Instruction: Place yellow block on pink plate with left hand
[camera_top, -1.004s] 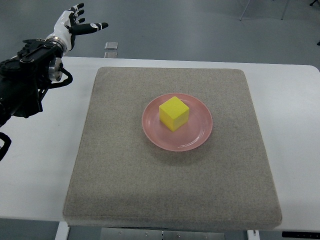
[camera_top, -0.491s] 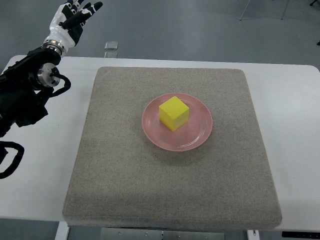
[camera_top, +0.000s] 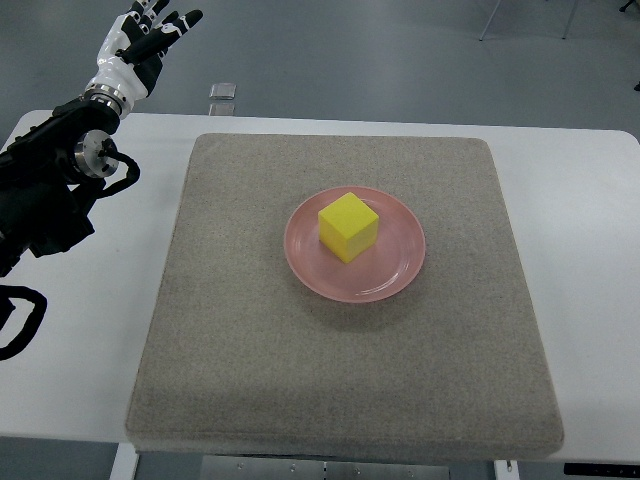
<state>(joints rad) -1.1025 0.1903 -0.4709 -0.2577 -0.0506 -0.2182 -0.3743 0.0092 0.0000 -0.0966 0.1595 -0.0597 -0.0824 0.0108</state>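
Left hand (camera_top: 138, 45) raised beyond the white table's (camera_top: 590, 200) far-left corner, fingers (camera_top: 186, 18) spread wide, holding nothing. Yellow cube-shaped block (camera_top: 348, 227) sits on round pink plate (camera_top: 398, 270), centred on grey felt mat (camera_top: 300, 380).

A white table (camera_top: 590, 210) carries a grey felt mat (camera_top: 250, 340).

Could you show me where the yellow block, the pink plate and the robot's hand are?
yellow block (camera_top: 347, 227), top view, on its upper face.
pink plate (camera_top: 398, 270), top view, on the bare rim.
left hand (camera_top: 137, 45), top view, on the palm.
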